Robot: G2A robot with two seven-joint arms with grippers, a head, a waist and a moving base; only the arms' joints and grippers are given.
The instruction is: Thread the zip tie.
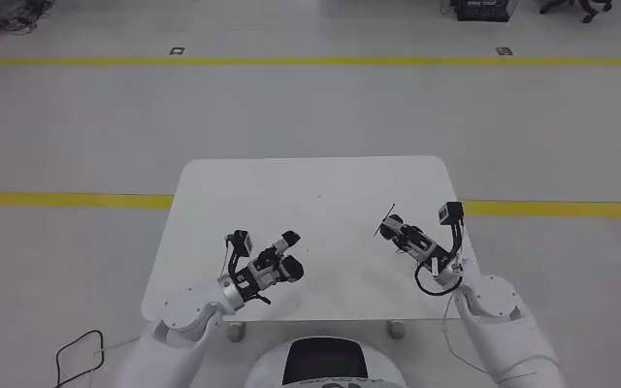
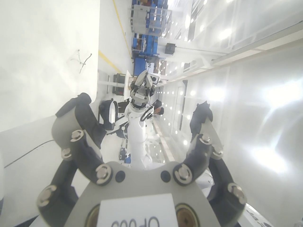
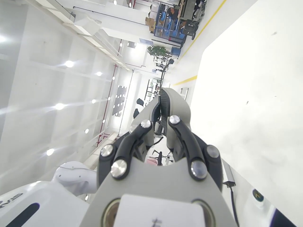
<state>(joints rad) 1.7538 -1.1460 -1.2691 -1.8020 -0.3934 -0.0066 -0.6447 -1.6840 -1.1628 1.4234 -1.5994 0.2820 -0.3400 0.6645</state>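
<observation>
1. White and round-cornered, the worktop (image 1: pixel 320 184) is standing on a pale floor, with a yellow floor stripe (image 1: pixel 87 200) running out from behind it on either side.
2. The left claw (image 1: pixel 293 255) is hovering over the near left part of the worktop. Its fingers (image 2: pixel 78 109) are spreading wide apart with nothing between them, and it is pointing across towards the other arm.
3. The right claw (image 1: pixel 386 228) is hanging over the near right part of the worktop, well apart from the left one. Its jaws are pressing together, pinching the zip tie.
4. The zip tie (image 1: pixel 387 213), a thin black strip, is sticking out past the right claw's tips and slanting away from the robot, above the worktop. In the right wrist view it (image 3: pixel 163 76) is rising straight out from between the closed fingers (image 3: pixel 180 109).
</observation>
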